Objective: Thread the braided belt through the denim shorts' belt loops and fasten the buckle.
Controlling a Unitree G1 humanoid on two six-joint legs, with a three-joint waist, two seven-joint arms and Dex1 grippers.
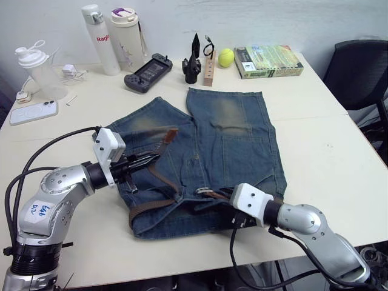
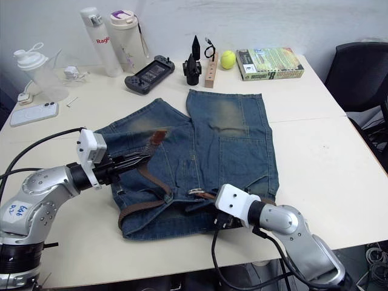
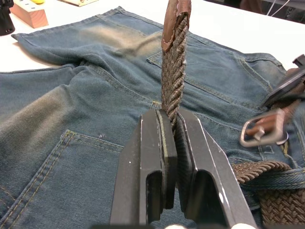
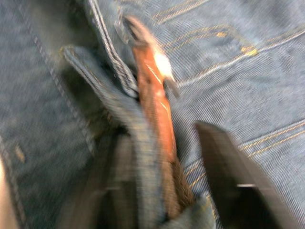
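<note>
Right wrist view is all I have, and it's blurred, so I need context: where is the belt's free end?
Observer: The left end effector is shut on the belt just short of its tan tip, above the shorts.
Operator: And the buckle?
Observer: The buckle lies mid-waistband, just ahead of the right end effector.
Operator: How does the strap run between them?
Observer: From the buckle it runs to the robot's right and round the waistband to the shorts' edge on the robot's left, then curves back up to the left end effector. I cannot tell whether it passes through any loops.
</note>
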